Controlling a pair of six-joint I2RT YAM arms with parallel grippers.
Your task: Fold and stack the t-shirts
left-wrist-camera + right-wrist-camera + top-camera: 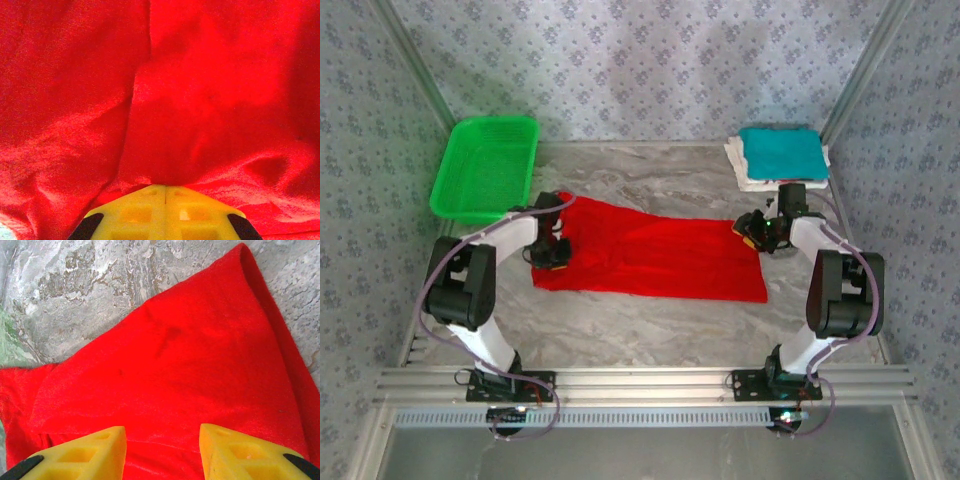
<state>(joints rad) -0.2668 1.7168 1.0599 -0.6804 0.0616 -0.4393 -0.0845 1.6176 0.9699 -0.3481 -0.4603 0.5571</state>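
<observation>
- The red shirt (660, 255) lies long and flat on the bench (650, 320), stretched between the two sets of jaws.
- The left jaws are clenched. Red cloth bunches right at their tips, so they look to be pinching it.
- The right jaws are released, with the shirt's end just under them.
- The teal shirt (780, 150) sits folded on the whitish shirt (736, 163), near the right jaws.
- The red shirt looks half folded. Next, the right jaws should drop and pinch their end.

Can see only a rim of whitish t-shirt (734, 160) under teal t-shirt (780, 152). Can make out left gripper (165, 187) tips, shut together at red t-shirt (210, 100).
</observation>
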